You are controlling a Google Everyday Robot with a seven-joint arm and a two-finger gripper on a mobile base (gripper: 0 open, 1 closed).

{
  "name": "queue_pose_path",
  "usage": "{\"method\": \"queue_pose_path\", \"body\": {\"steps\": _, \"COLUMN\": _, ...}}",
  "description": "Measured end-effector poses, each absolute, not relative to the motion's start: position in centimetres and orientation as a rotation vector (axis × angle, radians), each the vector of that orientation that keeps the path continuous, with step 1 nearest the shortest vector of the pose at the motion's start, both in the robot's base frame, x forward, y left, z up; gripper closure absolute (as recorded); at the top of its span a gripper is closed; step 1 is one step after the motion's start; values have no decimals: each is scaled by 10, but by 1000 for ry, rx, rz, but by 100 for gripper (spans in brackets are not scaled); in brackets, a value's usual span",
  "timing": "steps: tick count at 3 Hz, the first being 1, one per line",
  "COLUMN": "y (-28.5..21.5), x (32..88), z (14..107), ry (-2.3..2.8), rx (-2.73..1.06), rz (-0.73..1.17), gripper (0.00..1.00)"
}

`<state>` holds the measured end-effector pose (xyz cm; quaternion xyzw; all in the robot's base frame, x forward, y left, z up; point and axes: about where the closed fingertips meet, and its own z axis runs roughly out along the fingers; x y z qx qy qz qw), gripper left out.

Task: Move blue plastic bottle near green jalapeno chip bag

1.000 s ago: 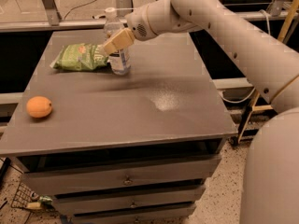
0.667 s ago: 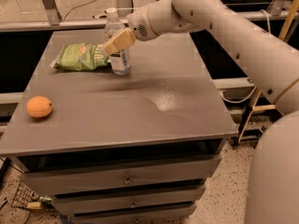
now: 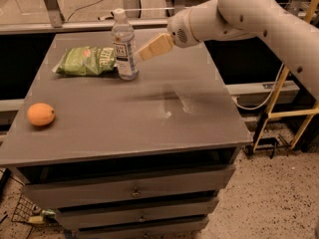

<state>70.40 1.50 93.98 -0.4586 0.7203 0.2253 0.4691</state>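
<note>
The blue plastic bottle (image 3: pixel 124 46) stands upright on the grey table (image 3: pixel 149 118) at the back left, white cap up, its "TEA" label facing me. Its base touches the right end of the green jalapeno chip bag (image 3: pixel 85 60), which lies flat. My gripper (image 3: pixel 143 53) is just right of the bottle at label height, with its cream fingers (image 3: pixel 155 46) pointing left toward it. It is open and holds nothing, with the fingertips just clear of the bottle's right side.
An orange fruit (image 3: pixel 41 114) lies near the table's left front edge. The table has drawers (image 3: pixel 134 190) below. A yellow metal frame (image 3: pixel 279 108) stands to the right on the floor, and a rail runs behind the table.
The gripper has drawn back to the right, off the bottle it was around. The bottle stays upright beside the chip bag.
</note>
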Motion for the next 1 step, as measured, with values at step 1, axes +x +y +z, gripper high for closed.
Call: {"method": "queue_pose_path", "body": {"steps": 1, "y": -53, "x": 693, "z": 916, "ry": 1869, "rx": -961, "rz": 538, "gripper": 0}}
